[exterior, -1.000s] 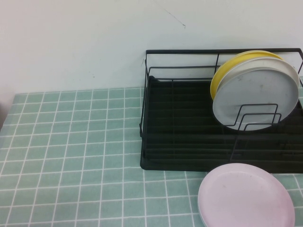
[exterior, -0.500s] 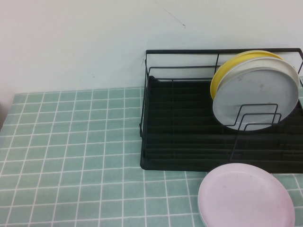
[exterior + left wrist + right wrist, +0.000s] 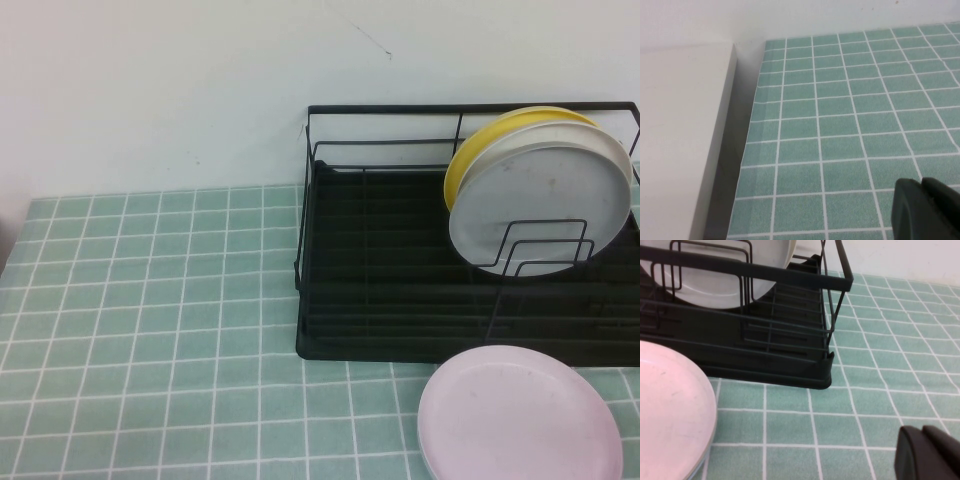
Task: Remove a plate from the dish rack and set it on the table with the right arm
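Observation:
The pale pink plate (image 3: 520, 415) (image 3: 670, 405) lies flat on the green tiled table (image 3: 150, 330), just in front of the black wire dish rack (image 3: 400, 290) (image 3: 765, 340). My right gripper (image 3: 922, 432) is shut and empty, well above bare tiles, apart from the pink plate and the rack's corner. It does not show in the high view. My left gripper (image 3: 921, 184) is shut too, over tiles near the table's left edge, holding nothing.
A grey-white plate (image 3: 545, 200) (image 3: 725, 275) stands upright in the rack with a yellow plate (image 3: 470, 150) behind it. A white wall rises behind the table. A pale block (image 3: 680, 135) borders the table's left edge.

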